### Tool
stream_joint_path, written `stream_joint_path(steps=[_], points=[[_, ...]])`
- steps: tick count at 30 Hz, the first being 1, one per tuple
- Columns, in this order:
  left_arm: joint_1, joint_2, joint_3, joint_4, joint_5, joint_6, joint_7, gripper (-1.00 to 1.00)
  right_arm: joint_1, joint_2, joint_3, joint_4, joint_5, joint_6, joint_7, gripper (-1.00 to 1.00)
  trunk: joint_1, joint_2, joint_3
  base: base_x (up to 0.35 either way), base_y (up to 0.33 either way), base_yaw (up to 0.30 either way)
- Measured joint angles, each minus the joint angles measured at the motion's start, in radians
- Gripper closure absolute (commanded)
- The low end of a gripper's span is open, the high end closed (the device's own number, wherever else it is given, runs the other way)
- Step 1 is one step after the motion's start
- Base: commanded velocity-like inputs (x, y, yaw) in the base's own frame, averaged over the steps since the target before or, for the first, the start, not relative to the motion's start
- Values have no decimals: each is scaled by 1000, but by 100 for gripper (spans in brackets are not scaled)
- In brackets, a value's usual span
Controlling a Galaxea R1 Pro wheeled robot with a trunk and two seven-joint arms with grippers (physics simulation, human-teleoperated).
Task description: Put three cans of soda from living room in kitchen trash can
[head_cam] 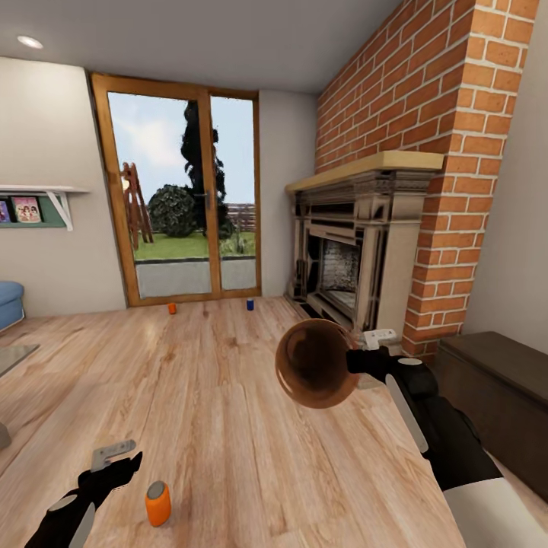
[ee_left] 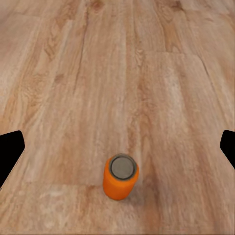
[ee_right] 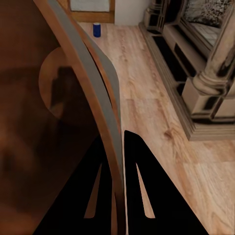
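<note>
Closest to me on the light wood floor (head_cam: 228,396) stands an orange soda can (head_cam: 157,503), upright, with my left gripper (head_cam: 114,457) hovering just beside it and above it; on the left wrist feed I see that can (ee_left: 120,177) from above, centred between my two fingertips (ee_left: 10,149), which are spread wide at the frame edges and touch nothing. On my right side, the right gripper (head_cam: 364,358) holds the trash can (head_cam: 316,364) off the floor, tipped so its tan-brown inside faces me; the right wrist feed shows both fingers (ee_right: 147,196) pinched on its rim wall (ee_right: 105,107), one inside and one outside. Farther off, near the wood-framed glass doors (head_cam: 183,198), a second orange can (head_cam: 172,308) and a blue can (head_cam: 250,304) stand upright on the floor, well apart from each other; the blue one (ee_right: 96,29) also shows past the bucket's edge. An ornate fireplace (head_cam: 350,259) and red-brick chimney (head_cam: 426,99) stand to my right, and a blue sofa (head_cam: 9,303) peeks in at far left.
</note>
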Motion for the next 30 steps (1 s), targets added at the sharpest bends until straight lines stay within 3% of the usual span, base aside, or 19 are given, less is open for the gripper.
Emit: stream_joint_path(steps=[14,30], points=[[0,0,-18,0,1,-2,8,-100,0,2,5,0,6,0,0,100,0,0,0,319,72,0],[0,0,-17,-2,16,-10,1,-100,0,3,5,0,17,0,0,100,0,0,0,63,-211,0]])
